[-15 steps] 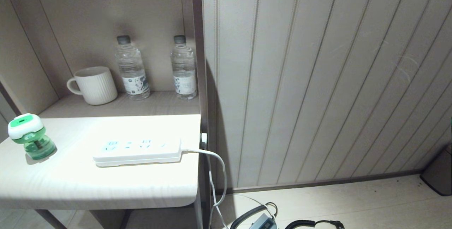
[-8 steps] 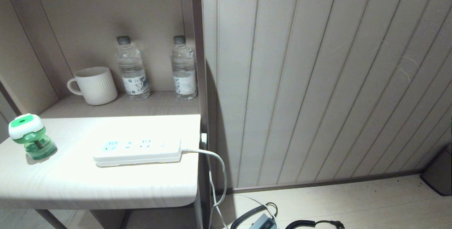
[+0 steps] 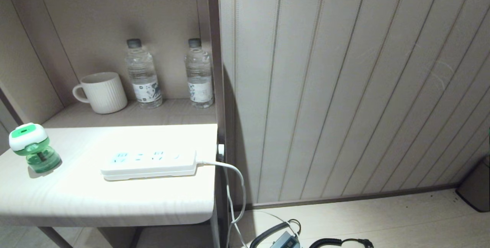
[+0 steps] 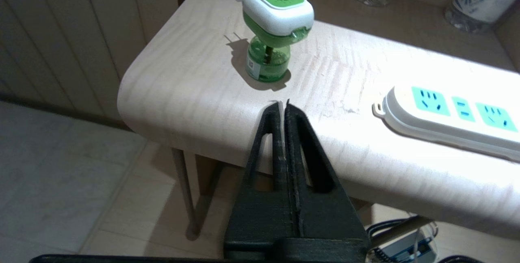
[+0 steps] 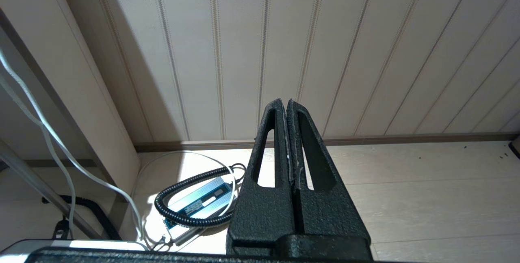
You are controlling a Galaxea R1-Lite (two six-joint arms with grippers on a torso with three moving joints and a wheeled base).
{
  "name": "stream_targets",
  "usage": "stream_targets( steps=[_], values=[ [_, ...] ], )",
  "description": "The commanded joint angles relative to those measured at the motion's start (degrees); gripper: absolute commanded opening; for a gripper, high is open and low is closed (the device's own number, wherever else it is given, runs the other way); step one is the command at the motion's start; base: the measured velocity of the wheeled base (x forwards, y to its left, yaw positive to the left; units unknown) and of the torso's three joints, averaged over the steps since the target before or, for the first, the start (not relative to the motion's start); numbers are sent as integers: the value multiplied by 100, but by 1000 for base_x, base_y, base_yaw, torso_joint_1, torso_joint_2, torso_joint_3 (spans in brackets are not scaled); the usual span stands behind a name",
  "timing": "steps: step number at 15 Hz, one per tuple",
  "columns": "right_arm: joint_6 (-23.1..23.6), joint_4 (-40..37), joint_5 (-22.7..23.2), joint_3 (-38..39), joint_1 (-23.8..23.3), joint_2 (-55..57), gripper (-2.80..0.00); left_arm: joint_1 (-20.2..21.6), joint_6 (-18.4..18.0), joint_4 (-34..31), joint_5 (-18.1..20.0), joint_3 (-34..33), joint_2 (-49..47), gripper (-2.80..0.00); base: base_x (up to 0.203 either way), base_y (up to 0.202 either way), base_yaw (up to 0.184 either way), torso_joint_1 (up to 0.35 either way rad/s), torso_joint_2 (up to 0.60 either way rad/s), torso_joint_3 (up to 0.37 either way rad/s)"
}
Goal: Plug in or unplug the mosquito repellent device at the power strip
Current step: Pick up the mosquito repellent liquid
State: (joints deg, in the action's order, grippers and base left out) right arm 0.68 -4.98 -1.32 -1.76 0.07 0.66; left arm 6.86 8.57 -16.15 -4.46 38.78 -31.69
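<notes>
The mosquito repellent device (image 3: 32,146), a green liquid bottle under a white cap with a green centre, stands upright and unplugged at the left end of the pale table (image 3: 115,206). It also shows in the left wrist view (image 4: 272,23), its plug prongs pointing away from the strip. The white power strip (image 3: 149,163) lies flat to its right, sockets empty (image 4: 455,113). My left gripper (image 4: 283,104) is shut and empty, hovering at the table's front edge, short of the device. My right gripper (image 5: 283,102) is shut, parked low over the floor. Neither arm appears in the head view.
A white ribbed mug (image 3: 102,92) and two clear water bottles (image 3: 143,74) (image 3: 199,74) stand in the shelf recess behind the table. The strip's white cable (image 3: 233,179) hangs off the right edge down to a coiled black cord and a blue box (image 5: 199,202) on the floor.
Nothing has moved in the head view; device and power strip stay where they were.
</notes>
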Motion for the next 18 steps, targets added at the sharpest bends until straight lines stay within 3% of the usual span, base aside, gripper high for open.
stream_targets(
  steps=[1, 5, 10, 13, 15, 18],
  values=[
    [2, -3, 0, 0, 1, 4, -280, 9, 27, -66, -3, 216, -373, 0, 0, 0, 0, 0, 0, 0],
    [2, -3, 0, 0, 1, 4, -280, 12, 314, -465, -81, 1335, -999, 0, 0, 0, 0, 0, 0, 0],
    [2, -3, 0, 0, 1, 5, -280, -90, 470, -2237, -110, 3362, -2624, 0, 0, 0, 0, 0, 0, 0],
    [2, -3, 0, 0, 1, 4, -280, -311, 1165, -3629, -10, 4997, -4025, 0, 0, 0, 0, 0, 0, 0],
    [2, -3, 0, 0, 1, 4, -280, -402, 1699, -4669, 457, 5973, -4769, 0, 0, 0, 0, 0, 0, 0],
    [2, -3, 0, 0, 1, 4, -280, -545, 2505, -5524, 1095, 6483, -5425, 0, 0, 0, 0, 0, 0, 0]
  ],
)
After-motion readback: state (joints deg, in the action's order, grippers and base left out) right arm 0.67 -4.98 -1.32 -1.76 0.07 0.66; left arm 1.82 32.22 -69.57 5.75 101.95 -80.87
